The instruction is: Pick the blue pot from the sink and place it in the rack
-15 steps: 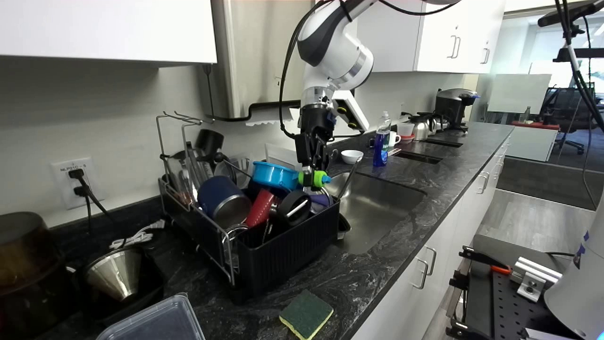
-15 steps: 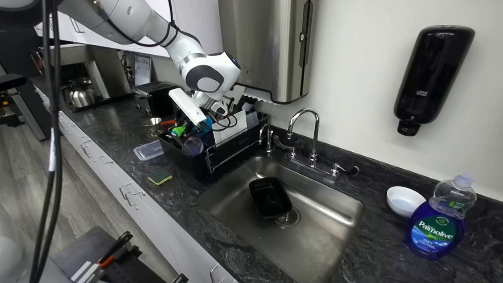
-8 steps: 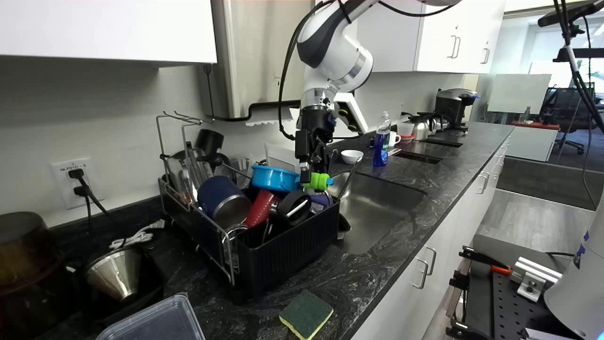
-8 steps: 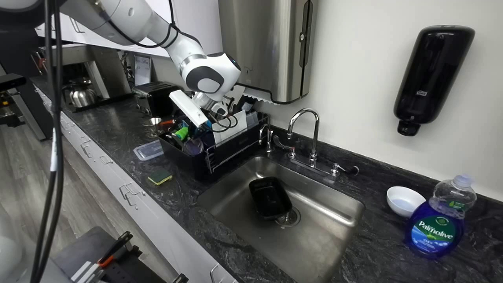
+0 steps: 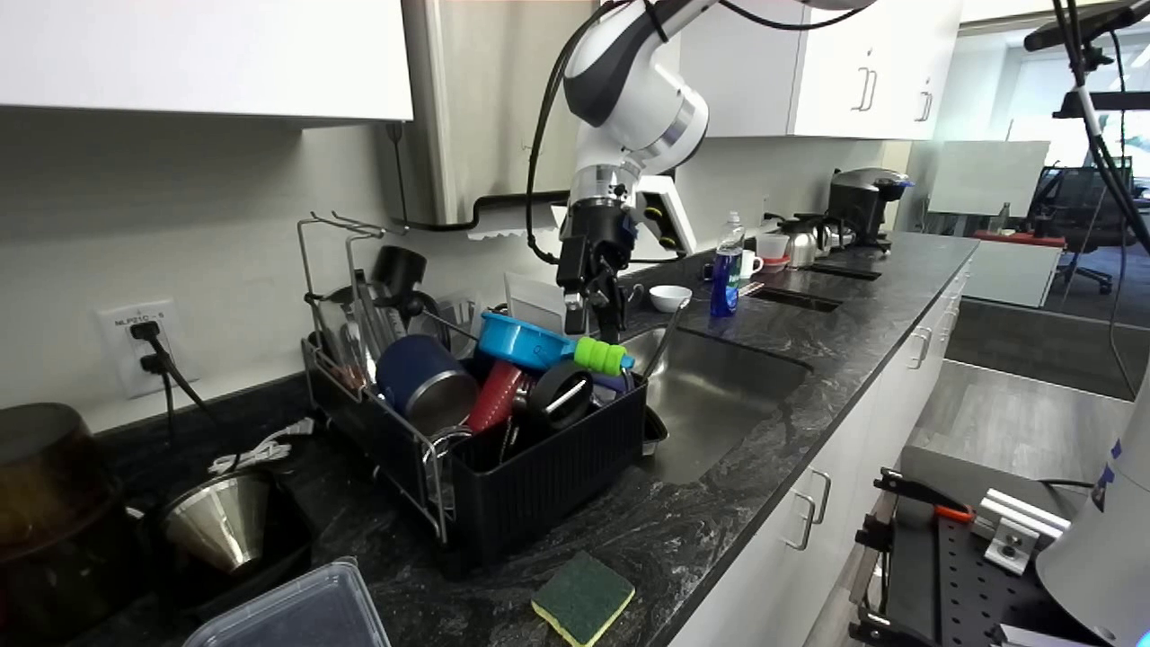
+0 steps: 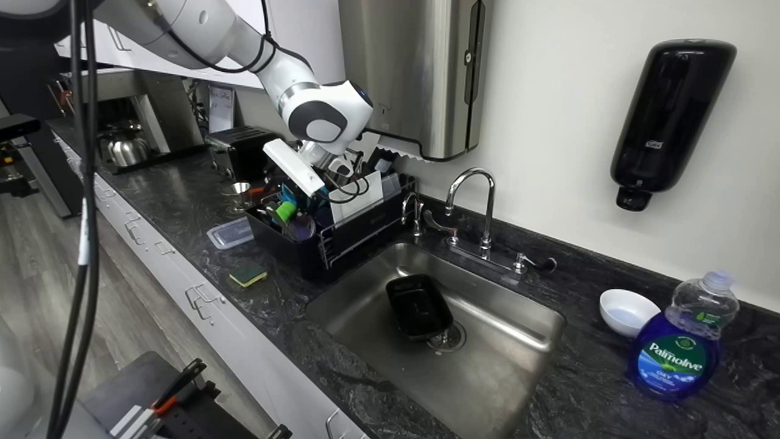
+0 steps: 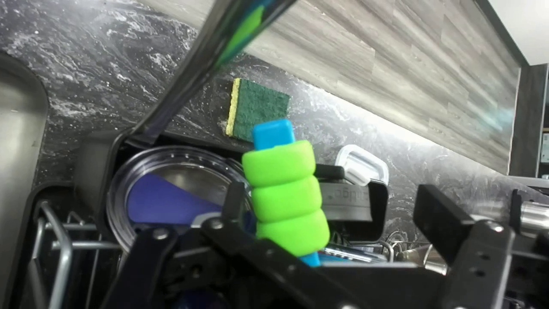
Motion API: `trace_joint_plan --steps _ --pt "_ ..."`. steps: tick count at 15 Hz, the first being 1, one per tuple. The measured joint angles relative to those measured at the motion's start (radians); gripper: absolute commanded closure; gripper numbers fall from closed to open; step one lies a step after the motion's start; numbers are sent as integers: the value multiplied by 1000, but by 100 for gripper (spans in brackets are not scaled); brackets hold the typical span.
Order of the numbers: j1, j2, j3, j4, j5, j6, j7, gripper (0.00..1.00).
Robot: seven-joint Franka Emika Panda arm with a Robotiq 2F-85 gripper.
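Wrist view is showing the gripper point(image 7: 339, 204) standing spread, pinching nothing, with the green-sleeved handle point(image 7: 287, 195) appearing between its fingers point(image 7: 444, 223). In an exterior view the blue pot point(image 5: 524, 341) is resting on crowded dishes point(image 5: 427, 386) in the rack point(image 5: 548, 490), left of the sink point(image 5: 719, 404), its handle pointing right. Release seems to be happening; the next move is probably calling for a straight lift, clear of the handle.

I saw blue pot point(image 5: 521, 342) resting tilted, high in crowded black rack point(image 5: 550, 481); ribbed green sleeve point(image 7: 285, 197) wrapped its blue handle point(image 7: 273, 134); steel sink point(image 6: 487, 378) lay just beside rack.
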Motion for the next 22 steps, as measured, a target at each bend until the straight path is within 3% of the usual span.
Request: trace_joint_plan --steps 7,22 --pt "3 -85 4 19 -54 -8 -11 0" --pt "24 -396 -21 -33 -603 -23 41 0"
